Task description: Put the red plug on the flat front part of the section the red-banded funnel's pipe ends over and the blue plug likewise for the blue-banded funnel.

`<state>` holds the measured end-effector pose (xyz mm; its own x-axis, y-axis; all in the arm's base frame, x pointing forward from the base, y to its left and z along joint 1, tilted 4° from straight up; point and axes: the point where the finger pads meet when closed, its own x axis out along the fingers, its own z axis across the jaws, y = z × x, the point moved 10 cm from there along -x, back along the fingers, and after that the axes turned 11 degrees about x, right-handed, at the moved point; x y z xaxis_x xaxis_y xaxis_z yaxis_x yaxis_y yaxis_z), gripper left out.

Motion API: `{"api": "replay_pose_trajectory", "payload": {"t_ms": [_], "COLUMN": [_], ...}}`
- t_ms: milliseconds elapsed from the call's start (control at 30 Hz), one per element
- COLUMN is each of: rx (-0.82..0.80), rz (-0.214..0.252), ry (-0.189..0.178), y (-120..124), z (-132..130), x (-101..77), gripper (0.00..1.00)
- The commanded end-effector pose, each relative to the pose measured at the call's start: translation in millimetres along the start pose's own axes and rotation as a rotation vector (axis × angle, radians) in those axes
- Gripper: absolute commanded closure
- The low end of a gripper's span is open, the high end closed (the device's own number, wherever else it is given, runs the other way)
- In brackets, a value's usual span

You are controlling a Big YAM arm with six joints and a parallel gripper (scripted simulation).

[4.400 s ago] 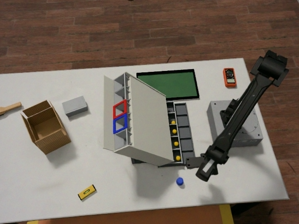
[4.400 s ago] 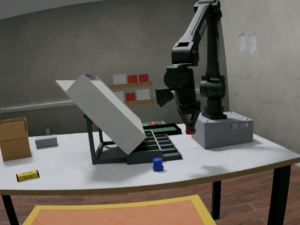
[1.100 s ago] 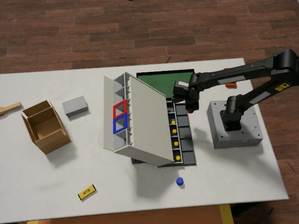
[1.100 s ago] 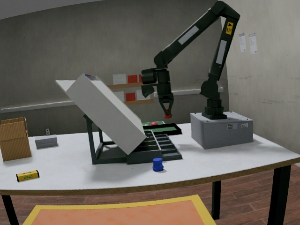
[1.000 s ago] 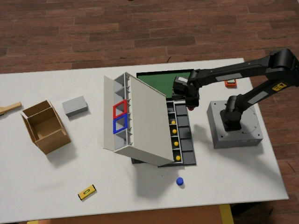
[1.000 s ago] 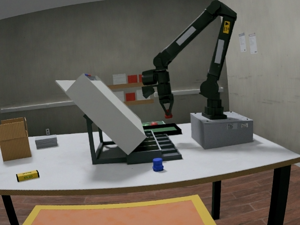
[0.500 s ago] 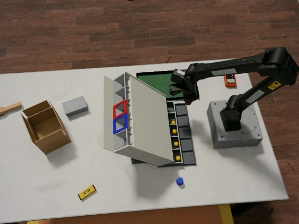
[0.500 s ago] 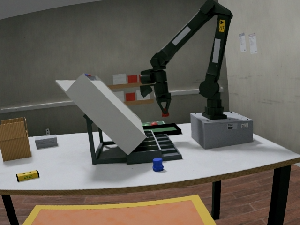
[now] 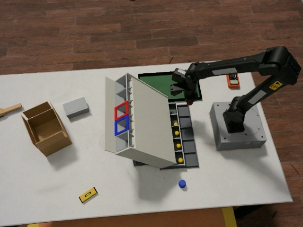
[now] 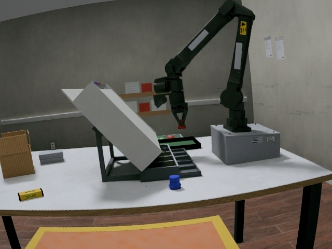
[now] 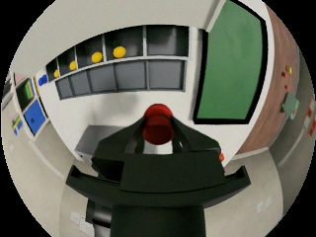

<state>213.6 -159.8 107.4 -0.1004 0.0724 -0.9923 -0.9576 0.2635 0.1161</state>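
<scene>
My gripper (image 9: 189,101) is shut on the red plug (image 10: 181,125), which also shows between the fingers in the wrist view (image 11: 158,124). It hangs well above the table, over the far end of the dark section row (image 9: 185,134), by the near edge of the green tray (image 9: 161,84). Yellow marbles (image 9: 176,133) lie in several sections; the farthest section (image 9: 172,107) looks empty. The blue plug (image 9: 182,183) (image 10: 174,182) stands on the table in front of the row. The red-banded funnel (image 9: 121,110) and the blue-banded funnel (image 9: 121,125) sit side by side atop the sloping white cover (image 9: 149,122).
The arm's grey base (image 9: 237,126) stands to the right. An orange meter (image 9: 232,81) lies at the back right. A cardboard box (image 9: 45,128), a grey block (image 9: 75,107) and a yellow level (image 9: 88,194) lie to the left. The green tray is empty.
</scene>
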Motion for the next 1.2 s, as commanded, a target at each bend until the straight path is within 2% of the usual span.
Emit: {"api": "replay_pose_trajectory", "payload": {"t_ms": [0,167,667,1167], "rx": [0.006,0.009,-0.006,-0.007], "rz": [-0.026,-0.017,-0.061,-0.061], "ry": [0.009,0.007,0.018,0.018], "y": [-18.3,-19.2,-14.7,-15.0], "z": [-9.7,-9.9,-8.9,-8.9], "x": [-13.5,-13.4,-13.2,-13.2], "gripper": [1.0,1.0,1.0,1.0]}}
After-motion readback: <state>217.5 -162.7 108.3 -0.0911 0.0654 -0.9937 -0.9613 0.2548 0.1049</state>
